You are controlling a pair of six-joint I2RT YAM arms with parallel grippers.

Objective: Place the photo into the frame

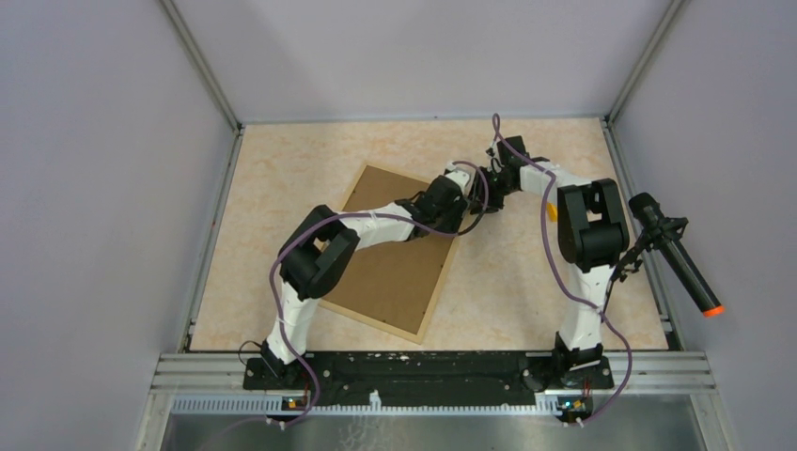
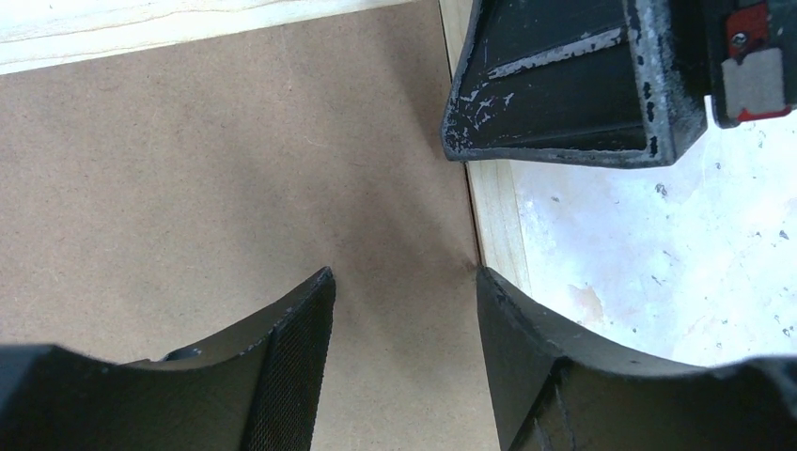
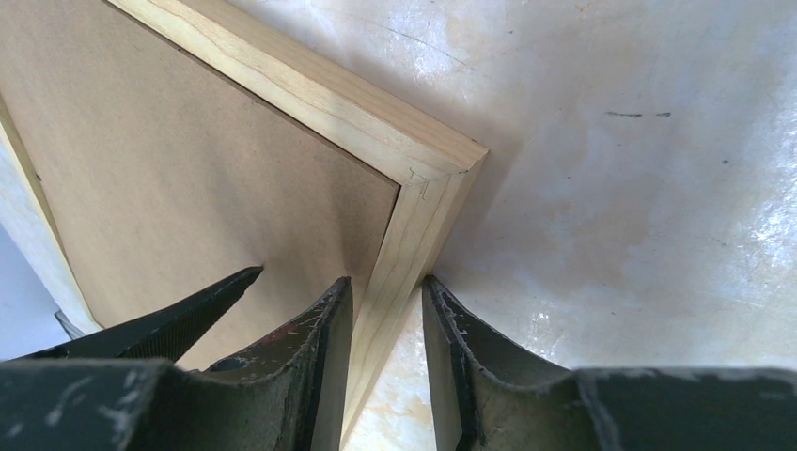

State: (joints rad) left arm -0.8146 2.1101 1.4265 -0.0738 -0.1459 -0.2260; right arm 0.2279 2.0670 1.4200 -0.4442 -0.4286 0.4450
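The frame [image 1: 395, 272] lies back-up on the table, its brown board ringed by a light wood rim. Both arms meet at its far right corner. My left gripper [image 1: 445, 224] is open over the board [image 2: 188, 188]. One fingertip rests on the board and the other sits at the rim's inner edge [image 2: 405, 274]. My right gripper [image 3: 386, 280] straddles the wood rim [image 3: 414, 202] just below the corner, closing on it with one finger on the board side and one outside. Its finger [image 2: 564, 85] shows in the left wrist view. The photo is not visible in any view.
A black stick with an orange tip [image 1: 677, 254] pokes in from the right wall. Grey walls close the beige table [image 1: 526, 282] on three sides. A metal rail [image 1: 423, 381] runs along the near edge. Purple cables [image 1: 554, 263] trail off both arms.
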